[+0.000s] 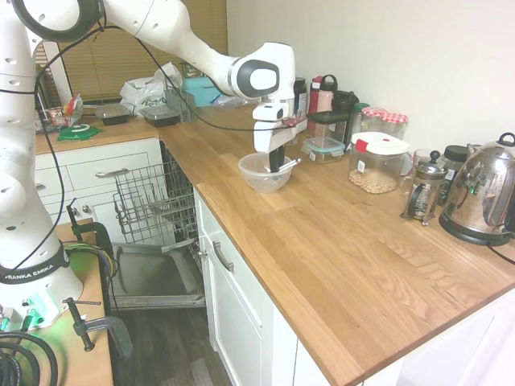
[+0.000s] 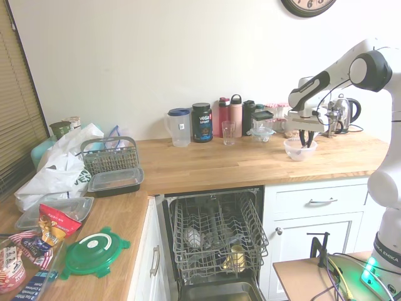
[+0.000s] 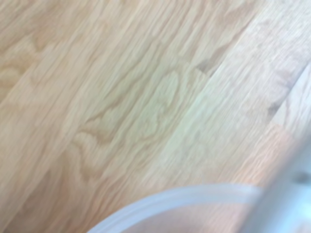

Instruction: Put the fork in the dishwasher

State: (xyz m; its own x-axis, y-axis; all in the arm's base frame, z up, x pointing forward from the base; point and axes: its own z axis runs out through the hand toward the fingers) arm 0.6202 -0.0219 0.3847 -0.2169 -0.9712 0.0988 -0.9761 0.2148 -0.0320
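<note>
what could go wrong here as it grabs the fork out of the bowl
The claw reaches down into the light translucent bowl, so lifting the fork might drag or tip the bowl. The slim fork leans on the rim and could slip from the grip. The dishwasher rack is wire, so a dropped fork may fall through.

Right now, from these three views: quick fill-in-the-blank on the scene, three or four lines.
1. The gripper reaches down into the translucent ____.
2. The fork leans on the rim of the bowl, which stands on the wooden ____.
3. The door of the dishwasher is ____.
4. Its wire rack is pulled ____.

Missing words: bowl; counter; open; out
</note>
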